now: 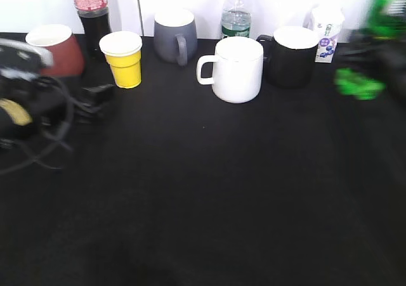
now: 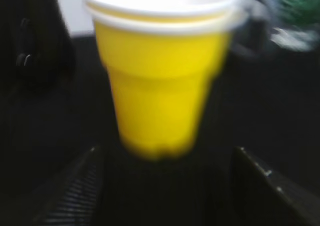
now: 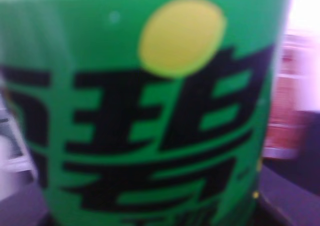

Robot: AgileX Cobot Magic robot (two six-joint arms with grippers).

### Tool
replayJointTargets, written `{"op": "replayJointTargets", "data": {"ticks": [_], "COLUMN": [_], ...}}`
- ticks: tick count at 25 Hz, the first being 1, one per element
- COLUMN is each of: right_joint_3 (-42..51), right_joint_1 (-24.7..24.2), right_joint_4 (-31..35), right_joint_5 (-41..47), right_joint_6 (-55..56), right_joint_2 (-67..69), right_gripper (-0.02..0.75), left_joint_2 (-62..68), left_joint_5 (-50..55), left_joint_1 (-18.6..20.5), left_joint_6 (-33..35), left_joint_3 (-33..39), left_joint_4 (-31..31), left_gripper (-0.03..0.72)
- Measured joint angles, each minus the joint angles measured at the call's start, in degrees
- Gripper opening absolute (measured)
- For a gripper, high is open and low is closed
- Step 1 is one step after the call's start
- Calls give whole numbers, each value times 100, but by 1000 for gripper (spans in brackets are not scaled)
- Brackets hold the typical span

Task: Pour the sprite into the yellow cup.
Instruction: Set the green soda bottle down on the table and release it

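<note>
While the exterior view looks down at a slant across a black counter [image 1: 203, 197], a row of drinkware stands along the far edge. From left: a red cup [image 1: 56, 47], a cola bottle [image 1: 91, 13], the yellow cup [image 1: 123, 59], a grey mug [image 1: 174, 35], a water bottle [image 1: 236, 13], a white mug [image 1: 235, 68], a black mug [image 1: 290, 55] and a small carton [image 1: 327, 29]. The left arm, blurred, sits at the left edge with its pincer [image 1: 95, 99] above the counter just near-left of the yellow cup. At the far right edge a green blur is the sprite [image 1: 388, 10], with the right arm around it, well apart from the cup.

The left wrist view shows the yellow cup [image 2: 160, 80] close up, upright, white-rimmed, standing beyond and between two dark fingers [image 2: 75, 191]. The left pincer [image 2: 165, 186] is spread wide and touches nothing.

The right wrist view is filled by the sprite [image 3: 145, 110]: green label, dark characters, a yellow dot. The right pincer grips the bottle.

Risks, as a judgement: the cup looks light and could tip if the left pincer nudges it or closes off-centre. Several mugs stand along the far edge, so a low path there could knock one. Whether the cap is on cannot be seen; pouring too fast into so small a cup would likely spill.
</note>
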Motion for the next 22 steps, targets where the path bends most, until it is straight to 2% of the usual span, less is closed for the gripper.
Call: {"op": "replayJointTargets", "data": {"ticks": [3, 5, 7, 13, 15, 17, 18, 22], "right_joint_3": [-98, -515, -1053, -2352, -2412, -2412, -2398, -1769], "right_joint_1": [-912, -1182, -1235, -1274, -1274, -1274, -1274, -1274], "right_joint_4": [-753, -1216, -1406, -1884, -1922, -1928, -1928, -1928], "right_joint_5": [15, 14, 14, 368, 420, 426, 375, 369], "right_joint_6": [490, 821, 885, 910, 915, 915, 915, 925], "right_joint_2": [187, 750, 1345, 2308, 2326, 2326, 2318, 1913], "right_gripper": [459, 459, 459, 459, 481, 570, 591, 599], "left_joint_2": [-1057, -1558, -1836, -1866, -1866, -1866, -1866, -1866], "left_joint_5": [1252, 2033, 2427, 2557, 2568, 2568, 2568, 2568], "left_joint_1": [0, -11, -101, -228, -228, -228, -228, -228], "left_joint_6": [0, 0, -5, -5, -5, -5, -5, -5], "left_joint_3": [43, 50, 63, 63, 63, 63, 63, 63], "left_joint_4": [12, 24, 89, 90, 90, 90, 90, 78], "left_gripper": [593, 591, 591, 588, 584, 584, 584, 584]}}
